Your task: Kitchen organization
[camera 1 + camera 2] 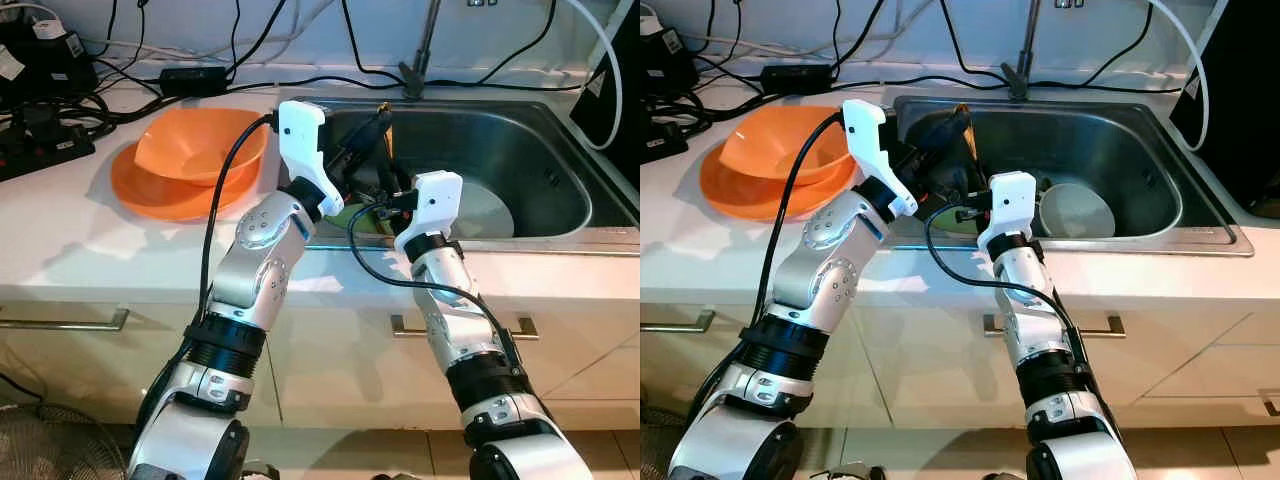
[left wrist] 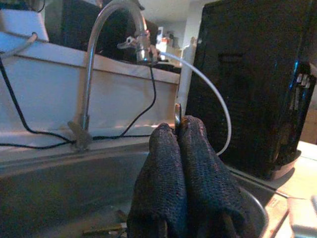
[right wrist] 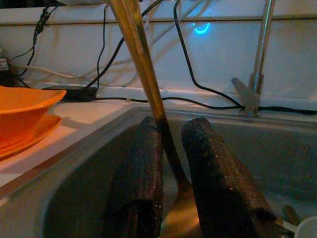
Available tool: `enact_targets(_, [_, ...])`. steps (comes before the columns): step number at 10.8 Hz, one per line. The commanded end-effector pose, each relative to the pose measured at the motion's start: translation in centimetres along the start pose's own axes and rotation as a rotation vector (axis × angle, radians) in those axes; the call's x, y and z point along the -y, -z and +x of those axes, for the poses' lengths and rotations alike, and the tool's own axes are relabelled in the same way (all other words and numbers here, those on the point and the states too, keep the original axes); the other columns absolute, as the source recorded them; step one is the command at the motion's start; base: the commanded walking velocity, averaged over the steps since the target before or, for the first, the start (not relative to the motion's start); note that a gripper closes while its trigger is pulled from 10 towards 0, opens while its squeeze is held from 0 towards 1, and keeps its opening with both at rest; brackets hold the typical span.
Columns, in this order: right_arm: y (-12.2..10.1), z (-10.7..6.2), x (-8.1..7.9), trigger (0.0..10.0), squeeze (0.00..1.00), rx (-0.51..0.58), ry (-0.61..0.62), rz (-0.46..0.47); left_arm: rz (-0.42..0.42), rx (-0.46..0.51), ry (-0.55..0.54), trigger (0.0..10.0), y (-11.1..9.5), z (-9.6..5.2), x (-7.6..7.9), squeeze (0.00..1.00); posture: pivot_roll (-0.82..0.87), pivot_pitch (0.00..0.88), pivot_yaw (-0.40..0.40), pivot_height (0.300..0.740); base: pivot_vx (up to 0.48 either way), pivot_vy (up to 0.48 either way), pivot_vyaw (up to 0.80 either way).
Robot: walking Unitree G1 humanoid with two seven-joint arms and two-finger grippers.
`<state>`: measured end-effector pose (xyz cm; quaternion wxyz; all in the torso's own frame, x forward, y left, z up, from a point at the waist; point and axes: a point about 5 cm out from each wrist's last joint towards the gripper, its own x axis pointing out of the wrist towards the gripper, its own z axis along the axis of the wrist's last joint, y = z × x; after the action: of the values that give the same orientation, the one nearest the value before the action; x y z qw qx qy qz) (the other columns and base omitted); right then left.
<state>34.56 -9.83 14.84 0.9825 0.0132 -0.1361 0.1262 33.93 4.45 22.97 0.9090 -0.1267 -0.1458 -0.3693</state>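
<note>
Seen from the robot's head, both silver arms reach forward over the front edge of a stainless steel sink [image 1: 560, 215] set in a white counter [image 1: 70, 240].

The left gripper [image 2: 181, 130] is over the sink's near left part. Its two black fingers are pressed together, and in the left wrist view a thin metal edge shows pinched at their tips. What that thin object is cannot be told from there.

The right gripper [image 3: 171, 134] sits lower, just inside the sink's front wall. Its fingers [image 3: 218, 168] are slightly spread, and a long gold-coloured utensil [image 3: 143, 69] runs up between them, its handle slanting toward 11 o'clock and leaving the frame. The handle touches the inner side of one finger; whether the other finger touches it is unclear. Its wider lower end is cut off by the frame edge, but its rounded bowl shows it is a spoon.

In the head views the arms and white wrist housings hide most of both grippers and the sink's left floor. A pale round plate [image 1: 1077, 210] lies in the sink at about 3 o'clock from the right wrist. Something green [image 1: 350, 215] peeks out between the two wrists, too covered to identify.

At 10 o'clock from the arms, an orange bowl [image 1: 200, 145] sits on an orange plate [image 1: 150, 195] on the counter. A faucet [image 2: 91, 64] rises at the sink's back rim, with black cables [image 1: 120, 100] along the wall.
</note>
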Motion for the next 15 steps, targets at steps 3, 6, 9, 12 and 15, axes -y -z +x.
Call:
enact_targets(3, [-0.2, 0.4, 0.1, 0.0, 0.00, 0.010, 0.009, 0.008, -0.015, 0.003, 0.031, 10.0, -0.2, -0.1, 0.4, 0.00, 0.05, 0.000, 0.016, 0.740, 0.000, 0.000, 0.00])
enact_targets(6, [-0.1, 0.4, 0.1, 0.0, 0.00, 0.008, 0.012, 0.009, -0.004, -0.002, -0.020, 10.0, 0.1, -0.2, -0.1, 1.00, 0.05, 0.000, 0.016, 0.740, 0.000, 0.000, 0.00])
enact_targets(9, [-0.2, 0.5, 0.6, 0.0, 0.00, 0.009, 0.027, 0.002, -0.032, 0.013, -0.029, 10.0, 0.0, -0.2, -0.3, 1.00, 0.05, 0.000, 0.014, 0.740, 0.000, 0.000, 0.00])
enact_targets(12, [-0.7, 1.4, 2.2, 0.0, 0.00, 0.002, 0.077, -0.030, -0.022, -0.020, -0.122, 10.0, 0.4, -1.4, -1.9, 0.93, 0.05, 0.000, 0.013, 0.740, 0.000, 0.000, 0.00])
enact_targets(15, [-1.5, 3.1, 3.9, 10.0, 0.00, -0.032, 0.128, -0.087, 0.093, -0.257, -0.167, 10.0, 4.0, -3.8, -2.8, 0.00, 0.06, 0.000, 0.012, 0.740, 0.000, 0.000, 0.00])
